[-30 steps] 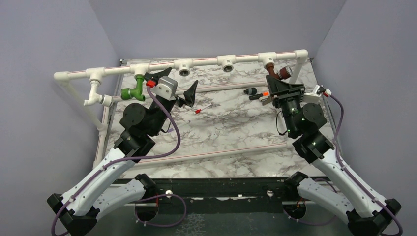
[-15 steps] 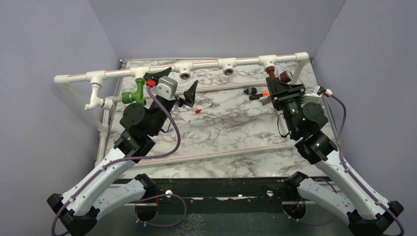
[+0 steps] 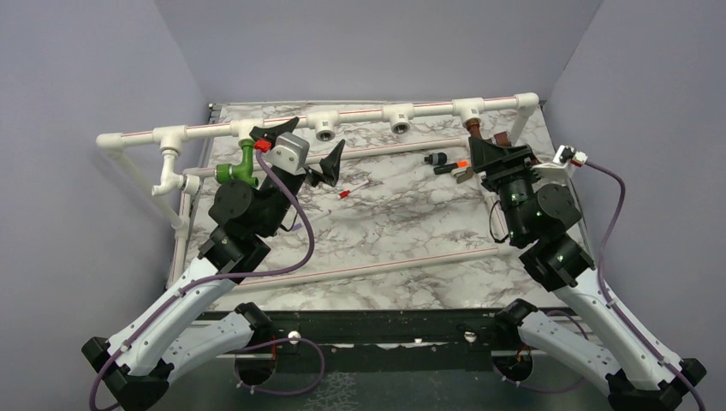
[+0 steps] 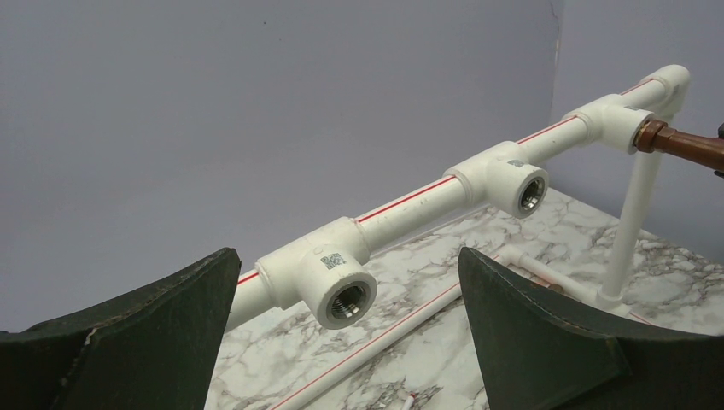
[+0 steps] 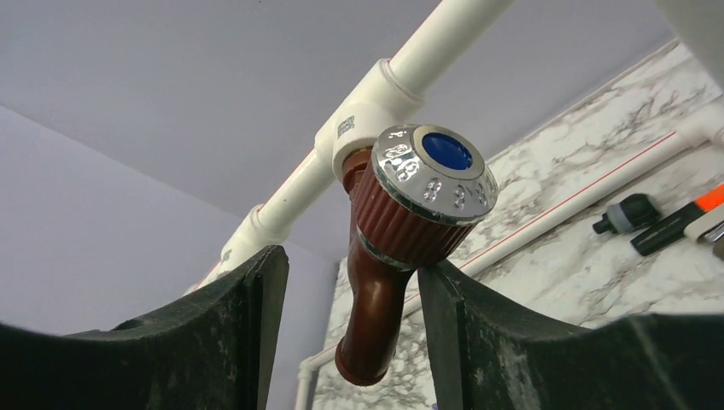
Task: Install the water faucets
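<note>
To me the white pipe frame looks all but finished: left gripper gaping empty, right gripper with jaws apart astride the copper faucet threaded in near its right end, green faucet hanging toward its left.

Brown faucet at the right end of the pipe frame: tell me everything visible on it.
The copper-coloured faucet is glossy reddish-brown; the material is hard to tell. Its ribbed knob carries a chrome cap with embossed marks and a blue centre. The bent spout points down. The stem sits in a white T-fitting on the top pipe, holding it clear of the table. The right gripper flanks it, jaws apart. There is a gap on one side, and the other finger is at the knob's edge, contact unclear.
</note>
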You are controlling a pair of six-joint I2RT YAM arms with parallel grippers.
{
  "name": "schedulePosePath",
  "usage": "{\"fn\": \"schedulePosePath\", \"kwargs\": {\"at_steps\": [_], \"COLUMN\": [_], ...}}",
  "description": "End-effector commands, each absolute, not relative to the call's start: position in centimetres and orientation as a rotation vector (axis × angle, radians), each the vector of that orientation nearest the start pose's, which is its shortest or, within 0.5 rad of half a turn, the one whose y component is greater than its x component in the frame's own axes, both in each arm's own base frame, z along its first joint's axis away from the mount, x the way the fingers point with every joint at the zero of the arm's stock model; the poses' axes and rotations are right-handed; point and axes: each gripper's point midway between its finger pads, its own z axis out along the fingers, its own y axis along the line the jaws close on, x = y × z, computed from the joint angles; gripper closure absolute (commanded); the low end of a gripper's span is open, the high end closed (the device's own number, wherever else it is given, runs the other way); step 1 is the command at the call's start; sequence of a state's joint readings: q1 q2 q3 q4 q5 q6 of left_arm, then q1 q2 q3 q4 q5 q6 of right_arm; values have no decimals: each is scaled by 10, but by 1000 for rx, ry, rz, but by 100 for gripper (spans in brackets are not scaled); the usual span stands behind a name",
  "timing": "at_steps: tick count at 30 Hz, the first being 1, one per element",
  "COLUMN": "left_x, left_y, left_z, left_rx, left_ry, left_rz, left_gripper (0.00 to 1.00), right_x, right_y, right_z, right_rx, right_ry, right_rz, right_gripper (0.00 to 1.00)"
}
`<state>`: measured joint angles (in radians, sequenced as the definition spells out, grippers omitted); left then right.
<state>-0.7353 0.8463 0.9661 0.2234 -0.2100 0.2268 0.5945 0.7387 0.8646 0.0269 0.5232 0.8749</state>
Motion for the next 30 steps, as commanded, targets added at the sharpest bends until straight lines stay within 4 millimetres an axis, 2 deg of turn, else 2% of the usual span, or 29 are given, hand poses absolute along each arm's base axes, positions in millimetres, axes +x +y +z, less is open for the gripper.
{"fn": "schedulePosePath", "kwargs": {"at_steps": [1, 6, 13, 18, 22, 26, 30], "left_x": [270, 270, 270, 269, 269, 268, 268], "left_y": [-185, -186, -186, -184, -184, -184, -185], "left_z": [447, 446, 446, 448, 448, 448, 447], "left_rx": [402, 403, 404, 400, 400, 400, 402], "left_ry": [1160, 1163, 1163, 1157, 1157, 1156, 1157], "left_rz": [-321, -322, -323, -323, -323, -322, -323], "left_gripper": [1, 1, 1, 1, 1, 1, 1], "right_x": [275, 277, 282, 290, 294, 296, 295], "right_y": [98, 99, 108, 114, 115, 119, 122], "right_z": [433, 426, 419, 405, 390, 385, 384], "right_rx": [529, 529, 603, 699, 810, 886, 960], "right_ry": [1239, 1255, 1239, 1259, 1251, 1219, 1159], "right_rz": [695, 685, 786, 855, 920, 1011, 1128], "right_gripper": [38, 39, 51, 58, 74, 98, 99]}}
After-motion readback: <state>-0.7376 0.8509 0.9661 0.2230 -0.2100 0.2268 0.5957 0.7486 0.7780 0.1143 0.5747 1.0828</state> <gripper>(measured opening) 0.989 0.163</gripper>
